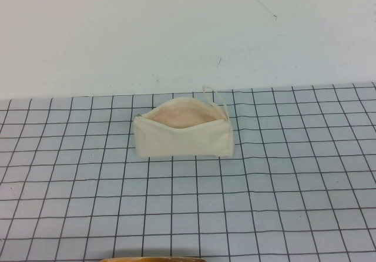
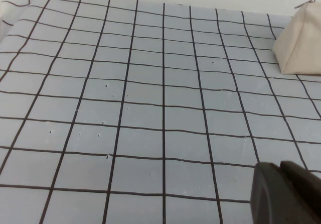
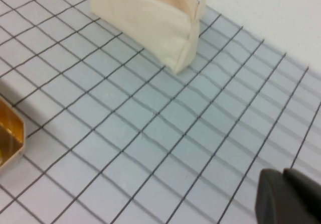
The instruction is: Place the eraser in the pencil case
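The pencil case (image 1: 182,140), a cream-white fabric pouch, stands on the gridded mat near its far edge. Its mouth gapes open and shows pinkish lining, and a thin cord loop (image 1: 216,96) sticks out at its right end. It also shows in the left wrist view (image 2: 301,45) and the right wrist view (image 3: 145,15). The eraser is not in view anywhere. My left gripper (image 2: 281,166) is shut and empty, high over the mat, well away from the pouch. My right gripper (image 3: 282,173) is shut and empty, also clear of the pouch. Neither gripper shows in the high view.
A grey-blue mat with dark grid lines (image 1: 264,203) covers the table, with a plain white surface (image 1: 176,33) behind it. A golden object sits at the near edge (image 1: 153,259) and also shows in the right wrist view (image 3: 7,138).
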Robot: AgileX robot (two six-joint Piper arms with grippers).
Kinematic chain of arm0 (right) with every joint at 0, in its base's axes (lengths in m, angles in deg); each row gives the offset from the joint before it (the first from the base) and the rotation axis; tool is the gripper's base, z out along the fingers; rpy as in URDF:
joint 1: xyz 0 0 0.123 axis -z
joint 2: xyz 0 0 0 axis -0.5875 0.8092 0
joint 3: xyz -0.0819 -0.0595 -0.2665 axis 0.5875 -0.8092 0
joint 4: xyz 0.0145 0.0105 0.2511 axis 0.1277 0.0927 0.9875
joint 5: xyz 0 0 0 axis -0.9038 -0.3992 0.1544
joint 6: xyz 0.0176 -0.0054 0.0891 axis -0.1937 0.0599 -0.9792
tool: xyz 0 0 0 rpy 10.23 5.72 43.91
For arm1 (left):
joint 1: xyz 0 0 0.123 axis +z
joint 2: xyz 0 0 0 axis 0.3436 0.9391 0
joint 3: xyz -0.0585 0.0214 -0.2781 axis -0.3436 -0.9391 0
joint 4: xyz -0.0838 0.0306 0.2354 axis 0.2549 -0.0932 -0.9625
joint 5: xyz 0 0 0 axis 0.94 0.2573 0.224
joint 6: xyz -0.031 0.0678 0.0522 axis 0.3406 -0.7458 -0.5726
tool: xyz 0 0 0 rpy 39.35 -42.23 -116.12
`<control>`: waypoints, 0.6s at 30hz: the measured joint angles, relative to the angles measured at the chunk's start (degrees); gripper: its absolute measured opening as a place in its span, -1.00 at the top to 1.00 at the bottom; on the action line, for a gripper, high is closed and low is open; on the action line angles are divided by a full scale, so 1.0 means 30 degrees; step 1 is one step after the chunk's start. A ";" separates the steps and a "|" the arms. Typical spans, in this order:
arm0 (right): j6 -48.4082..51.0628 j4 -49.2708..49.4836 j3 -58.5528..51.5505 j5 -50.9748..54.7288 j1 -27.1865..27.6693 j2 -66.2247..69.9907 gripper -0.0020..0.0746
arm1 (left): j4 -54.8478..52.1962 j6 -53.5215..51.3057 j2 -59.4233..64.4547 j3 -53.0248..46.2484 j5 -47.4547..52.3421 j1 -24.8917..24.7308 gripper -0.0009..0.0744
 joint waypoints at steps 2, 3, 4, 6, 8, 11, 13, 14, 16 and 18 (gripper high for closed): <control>-0.0759 -0.0039 -0.1517 -0.0372 0.0470 -0.1728 0.95 | 0.0000 0.0000 0.0000 0.0000 0.0000 0.0000 0.98; -0.0937 -0.0144 -0.2108 -0.0464 0.0797 -0.2475 0.95 | 0.0000 0.0000 0.0000 0.0000 0.0000 0.0000 0.98; -0.1093 -0.0353 -0.2805 -0.0649 0.1332 -0.3478 0.95 | 0.0000 0.0000 0.0000 0.0000 0.0000 0.0000 0.98; -0.1253 -0.0812 -0.3988 -0.0918 0.2600 -0.5384 0.95 | 0.0000 0.0000 0.0000 0.0000 0.0000 0.0000 0.98; -0.1342 -0.1219 -0.4870 -0.1004 0.4305 -0.7025 0.95 | 0.0000 0.0000 0.0000 0.0000 0.0000 0.0000 0.98; -0.1344 -0.1443 -0.5540 -0.1288 0.6734 -0.8741 0.95 | 0.0000 0.0000 0.0000 0.0000 0.0000 0.0000 0.98; -0.1375 -0.1527 -0.5737 -0.1551 0.8320 -0.9510 0.95 | 0.0000 0.0000 0.0000 0.0000 0.0000 0.0000 0.98; -0.1375 -0.1529 -0.5769 -0.1594 0.9069 -0.9863 0.95 | 0.0000 0.0000 0.0000 0.0000 0.0000 0.0000 0.98; -0.1375 -0.1570 -0.5836 -0.1594 1.0326 -1.0418 0.95 | 0.0000 0.0000 0.0000 0.0000 0.0000 0.0000 0.98; -0.1375 -0.1570 -0.5836 -0.1594 1.1410 -1.0676 0.95 | 0.0000 0.0000 0.0000 0.0000 0.0000 0.0000 0.98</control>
